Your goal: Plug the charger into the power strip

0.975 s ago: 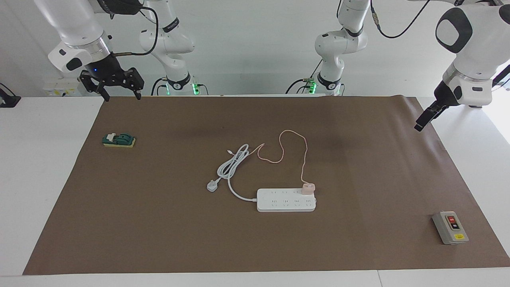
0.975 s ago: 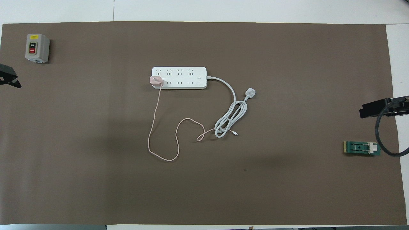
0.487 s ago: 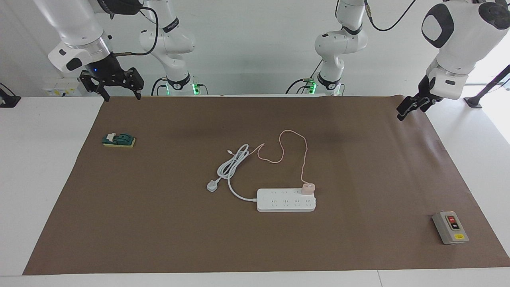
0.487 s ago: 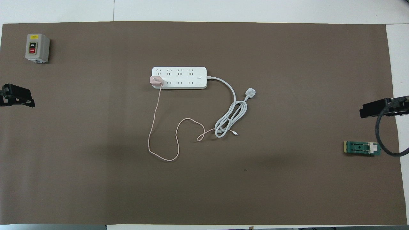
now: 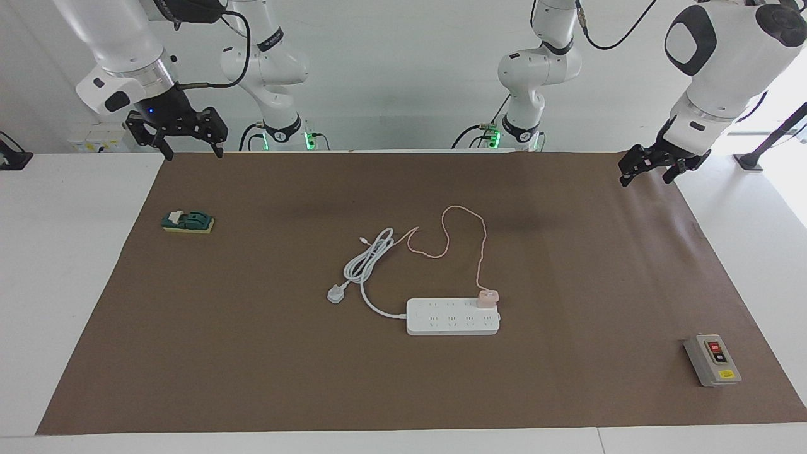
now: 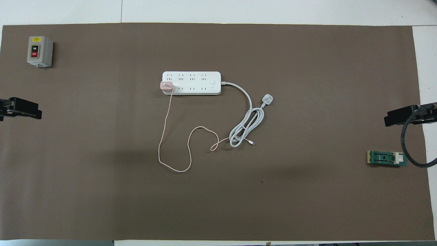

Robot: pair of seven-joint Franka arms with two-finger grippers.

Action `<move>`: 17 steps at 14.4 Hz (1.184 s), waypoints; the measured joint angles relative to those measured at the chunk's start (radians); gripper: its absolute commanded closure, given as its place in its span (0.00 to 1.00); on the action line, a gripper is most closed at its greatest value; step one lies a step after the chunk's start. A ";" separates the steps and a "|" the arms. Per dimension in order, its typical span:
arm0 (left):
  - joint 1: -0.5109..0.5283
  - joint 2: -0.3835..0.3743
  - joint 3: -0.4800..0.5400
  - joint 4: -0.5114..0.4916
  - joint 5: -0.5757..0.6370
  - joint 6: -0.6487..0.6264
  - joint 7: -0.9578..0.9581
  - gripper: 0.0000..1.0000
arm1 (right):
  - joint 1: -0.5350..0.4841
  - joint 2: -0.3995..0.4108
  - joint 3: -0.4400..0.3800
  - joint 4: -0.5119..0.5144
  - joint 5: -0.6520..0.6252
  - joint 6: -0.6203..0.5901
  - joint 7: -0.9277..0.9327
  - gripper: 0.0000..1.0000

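The white power strip (image 5: 452,316) lies flat mid-table and also shows in the overhead view (image 6: 191,83). The pale-pink charger (image 5: 487,297) sits on the strip's end socket toward the left arm's end of the table, seen from above too (image 6: 167,86). Its thin pink cable (image 6: 159,154) loops over the mat toward the robots. My left gripper (image 5: 645,180) is open and empty in the air over the mat's corner near its base; it shows at the overhead view's edge (image 6: 30,112). My right gripper (image 5: 193,154) is open and empty, waiting over the mat's other near corner (image 6: 396,118).
The strip's thick white cord (image 5: 369,255) lies coiled beside its white three-pin plug (image 5: 336,294). A grey box with red and black buttons (image 5: 712,359) stands at the left arm's end. A green part on a yellow base (image 5: 188,222) lies at the right arm's end. A brown mat (image 5: 252,353) covers the table.
My left gripper has swung in from beside the mat's edge to over its corner, turning so both fingers show apart. The right arm, charger and strip have not moved.
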 measured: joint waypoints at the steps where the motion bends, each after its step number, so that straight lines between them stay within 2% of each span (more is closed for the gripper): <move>1: -0.002 0.000 0.000 0.000 -0.001 0.000 0.000 0.00 | 0.000 0.000 0.000 0.000 0.000 0.000 0.000 0.00; 11: -0.009 0.000 0.018 0.000 -0.001 -0.007 -0.001 0.00 | 0.000 0.000 0.000 0.000 0.000 0.000 0.000 0.00; 15: -0.168 0.000 0.182 -0.001 -0.001 -0.007 -0.002 0.00 | 0.000 0.000 0.000 0.000 0.000 0.000 0.000 0.00; 17: -0.188 0.000 0.200 -0.001 -0.001 -0.007 -0.003 0.00 | 0.000 0.000 0.000 0.000 0.000 0.000 0.000 0.00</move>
